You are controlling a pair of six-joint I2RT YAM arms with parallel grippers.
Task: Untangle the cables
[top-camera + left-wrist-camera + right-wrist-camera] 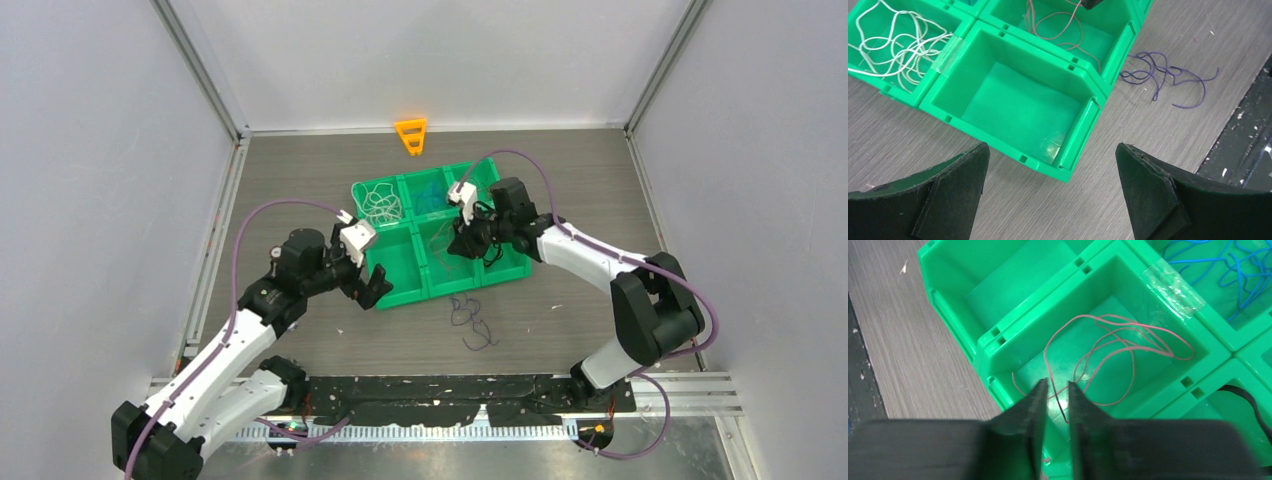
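I looked out over a grey wood-grain tabletop (580, 330), closed in on three sides by plain pale grey wall panels (430, 60) that met at slanting silver aluminium corner posts (200, 70). Along the near edge ran a scuffed, white-flecked black strip (450, 385) beside a ribbed silver metal rail (715, 395). The light lay soft and even across all of it.

Right fingers (1035, 410) narrowly parted, red cables (1128, 332) in green bin (1043, 300)
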